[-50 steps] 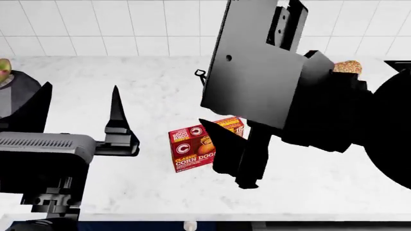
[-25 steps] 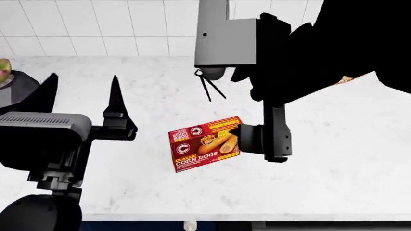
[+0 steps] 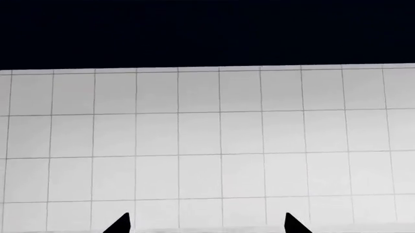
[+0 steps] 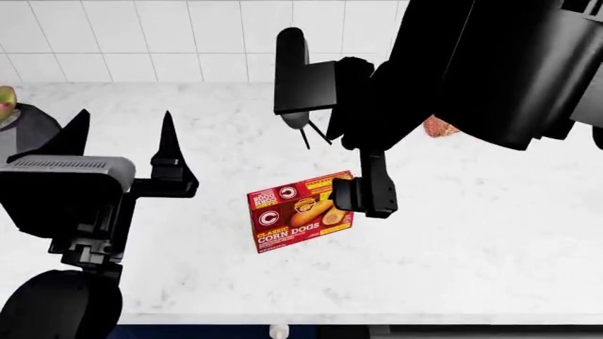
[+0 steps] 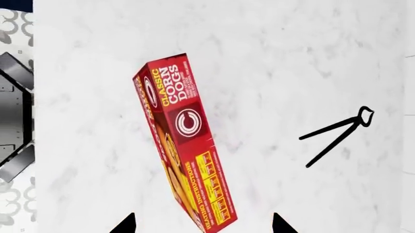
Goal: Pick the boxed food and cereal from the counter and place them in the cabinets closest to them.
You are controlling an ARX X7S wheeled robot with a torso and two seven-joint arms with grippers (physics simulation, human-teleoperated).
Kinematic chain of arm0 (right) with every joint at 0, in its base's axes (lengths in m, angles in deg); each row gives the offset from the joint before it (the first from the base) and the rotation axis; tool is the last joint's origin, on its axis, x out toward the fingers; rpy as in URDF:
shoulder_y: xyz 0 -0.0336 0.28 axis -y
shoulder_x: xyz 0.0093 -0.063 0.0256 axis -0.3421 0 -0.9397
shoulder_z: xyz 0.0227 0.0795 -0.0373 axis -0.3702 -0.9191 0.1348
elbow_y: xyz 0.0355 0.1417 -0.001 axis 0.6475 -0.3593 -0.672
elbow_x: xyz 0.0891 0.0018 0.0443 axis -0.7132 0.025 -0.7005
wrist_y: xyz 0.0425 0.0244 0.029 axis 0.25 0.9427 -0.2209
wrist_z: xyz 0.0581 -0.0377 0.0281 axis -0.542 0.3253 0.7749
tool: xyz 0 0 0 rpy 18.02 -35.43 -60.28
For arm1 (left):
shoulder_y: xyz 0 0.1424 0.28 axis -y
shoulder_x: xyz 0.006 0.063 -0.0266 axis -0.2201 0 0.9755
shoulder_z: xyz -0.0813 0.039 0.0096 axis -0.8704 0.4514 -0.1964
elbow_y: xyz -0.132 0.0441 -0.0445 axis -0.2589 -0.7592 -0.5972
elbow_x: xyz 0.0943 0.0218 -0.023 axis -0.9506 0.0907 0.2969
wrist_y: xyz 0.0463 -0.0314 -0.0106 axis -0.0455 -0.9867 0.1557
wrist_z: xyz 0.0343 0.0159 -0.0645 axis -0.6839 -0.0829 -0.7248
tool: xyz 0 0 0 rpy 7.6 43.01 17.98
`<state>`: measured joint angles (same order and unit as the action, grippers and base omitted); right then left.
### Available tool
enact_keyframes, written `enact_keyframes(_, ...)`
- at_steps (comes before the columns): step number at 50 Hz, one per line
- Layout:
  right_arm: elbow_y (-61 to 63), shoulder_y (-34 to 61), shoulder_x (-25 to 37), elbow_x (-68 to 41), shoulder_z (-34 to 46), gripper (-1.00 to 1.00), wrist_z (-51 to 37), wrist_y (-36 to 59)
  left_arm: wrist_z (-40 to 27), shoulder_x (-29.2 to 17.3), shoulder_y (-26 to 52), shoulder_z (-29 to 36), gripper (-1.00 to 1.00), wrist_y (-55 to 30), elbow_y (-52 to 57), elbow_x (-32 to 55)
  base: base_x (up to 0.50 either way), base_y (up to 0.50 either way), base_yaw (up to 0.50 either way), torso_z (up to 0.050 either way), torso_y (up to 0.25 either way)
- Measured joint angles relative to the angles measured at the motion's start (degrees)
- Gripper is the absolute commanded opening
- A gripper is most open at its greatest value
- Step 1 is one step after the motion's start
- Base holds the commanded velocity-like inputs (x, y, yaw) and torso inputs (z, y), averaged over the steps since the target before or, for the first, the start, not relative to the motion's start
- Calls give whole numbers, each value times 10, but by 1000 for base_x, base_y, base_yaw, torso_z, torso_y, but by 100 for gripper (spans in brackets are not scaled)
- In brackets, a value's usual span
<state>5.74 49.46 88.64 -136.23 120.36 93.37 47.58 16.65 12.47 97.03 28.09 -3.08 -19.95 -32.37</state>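
The boxed food (image 4: 299, 210), a flat red "Classic Corn Dogs" box, lies on the white marble counter (image 4: 471, 247) near the middle. My right gripper (image 4: 363, 201) hangs just over the box's right end and is open. In the right wrist view the boxed food (image 5: 184, 141) runs up from between the two wide-apart fingertips of that gripper (image 5: 202, 225), touching neither. My left gripper (image 4: 123, 131) is open and empty at the left, well clear of the box. In its own wrist view the left gripper (image 3: 206, 225) faces only white wall tiles. The cereal is out of view.
Thin black tongs (image 4: 306, 131) lie on the counter behind the box, also seen as the tongs (image 5: 334, 136) in the right wrist view. A reddish-brown food item (image 4: 436, 127) peeks out under my right arm. A fruit (image 4: 7, 102) sits at the far left. The tiled wall (image 4: 141, 42) closes the back.
My right arm has come down closer to the counter, and its gripper has shifted from over the box to the box's right end. The left arm has drifted only slightly. The box has not moved.
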Motion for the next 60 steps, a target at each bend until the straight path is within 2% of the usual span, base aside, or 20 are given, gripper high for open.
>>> enact_keyframes(22,-64,-99,-21,35,13,100,-3,-83,-3,-2,6,12,100,12,-28,-3,0,0,0,0,0)
enact_keyframes(47,-137,-173,-34,61,30,100,2,-136,-7,-8,8,26,100,17,-38,-5,0,0,0,0,0)
enact_keyframes(48,-138,-174,-35,62,31,-100,2,-137,-7,-8,8,26,100,17,-38,-5,0,0,0,0,0)
enact_keyframes(60,-126,-168,-25,68,27,-100,-7,-142,-10,-10,7,30,100,20,-41,-5,0,0,0,0,0)
